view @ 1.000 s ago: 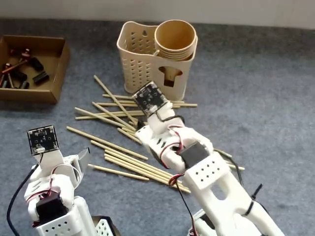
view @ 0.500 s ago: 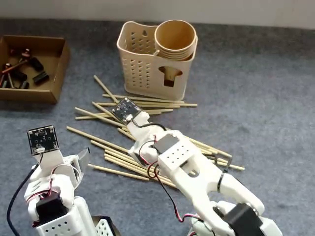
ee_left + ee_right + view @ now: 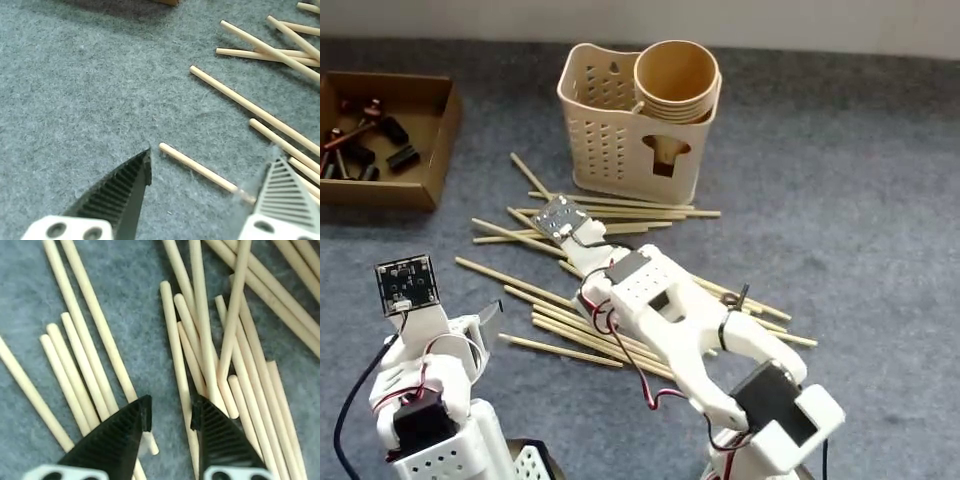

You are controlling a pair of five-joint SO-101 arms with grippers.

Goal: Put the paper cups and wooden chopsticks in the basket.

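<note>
Hovering low over the chopsticks (image 3: 200, 315) strewn across the middle of the table (image 3: 860, 200), the right pincer (image 3: 170, 407) is parted a little, with nothing gripped. The left pincer (image 3: 211, 152), at lower left, gapes wide above one of them, empty. Paper cups (image 3: 677, 70) sit stacked in the basket (image 3: 605, 130), upper centre.

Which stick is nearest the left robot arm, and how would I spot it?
Find the beige basket holding the paper cups, then look down past the pile of chopsticks towards the left arm. The stick lies last, alone on the grey mat, just ahead of the left end effector.
</note>
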